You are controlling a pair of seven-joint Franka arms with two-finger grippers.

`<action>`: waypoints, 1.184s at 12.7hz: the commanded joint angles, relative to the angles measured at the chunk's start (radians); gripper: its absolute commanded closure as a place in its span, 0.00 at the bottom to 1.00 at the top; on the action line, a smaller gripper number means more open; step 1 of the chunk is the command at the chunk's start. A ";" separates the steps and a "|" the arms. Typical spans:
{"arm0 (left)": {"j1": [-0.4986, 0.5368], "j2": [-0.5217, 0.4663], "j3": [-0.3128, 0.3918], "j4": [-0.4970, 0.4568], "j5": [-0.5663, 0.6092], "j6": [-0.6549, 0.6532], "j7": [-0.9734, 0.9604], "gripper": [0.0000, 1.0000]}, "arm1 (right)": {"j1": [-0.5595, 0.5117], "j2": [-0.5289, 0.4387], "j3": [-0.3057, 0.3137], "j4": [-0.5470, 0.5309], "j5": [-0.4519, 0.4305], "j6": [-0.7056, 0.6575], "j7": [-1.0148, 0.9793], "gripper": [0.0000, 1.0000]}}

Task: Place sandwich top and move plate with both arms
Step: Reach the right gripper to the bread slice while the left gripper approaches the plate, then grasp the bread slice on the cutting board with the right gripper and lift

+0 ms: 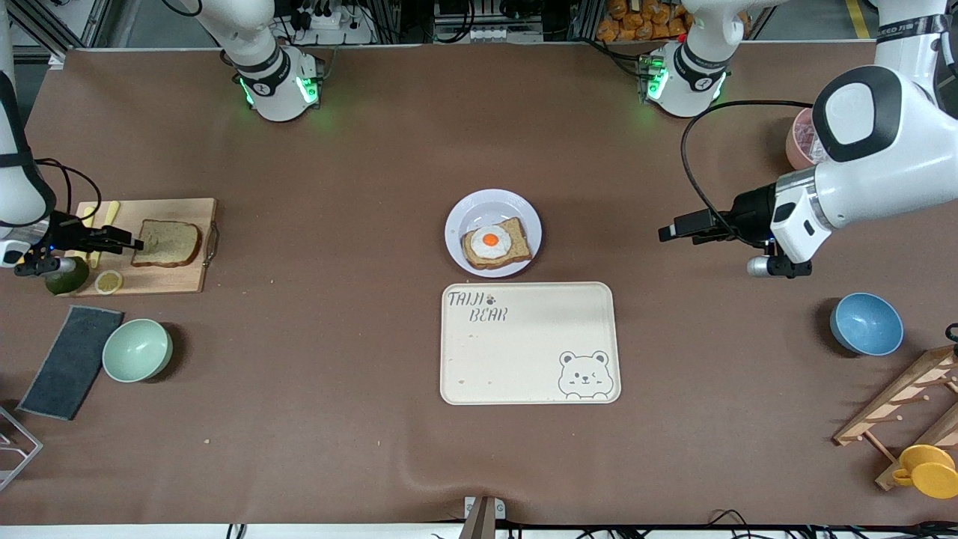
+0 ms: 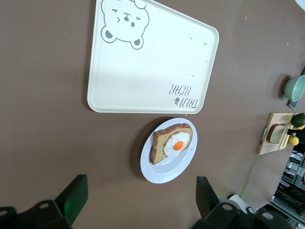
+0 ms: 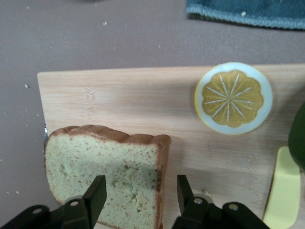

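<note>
Where brown table (image 1: 337,449) spans | plate (image 1: 467,217) centered | tray (image 1: 524,352) nearer

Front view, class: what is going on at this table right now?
The right end effector is open over the plain sandwich top on the wooden cutting board, not yet gripping it. The left end effector, also open, hangs over the table toward its own end. The plate holds the egg-topped bread slice, with the bear tray nearer the camera.
</note>
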 commanded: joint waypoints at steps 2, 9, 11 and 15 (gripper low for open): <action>-0.022 0.001 -0.042 -0.080 -0.096 0.166 0.069 0.00 | -0.028 0.016 0.018 -0.003 0.022 0.006 -0.023 0.42; -0.012 0.026 -0.048 -0.177 -0.375 0.185 0.219 0.00 | -0.061 0.060 0.018 -0.008 0.096 0.034 -0.154 0.75; -0.005 0.028 -0.047 -0.189 -0.380 0.159 0.270 0.00 | -0.077 0.078 0.018 -0.008 0.117 0.041 -0.190 1.00; 0.099 0.064 -0.048 -0.189 -0.380 0.067 0.414 0.00 | -0.052 0.068 0.023 0.013 0.118 -0.010 -0.187 1.00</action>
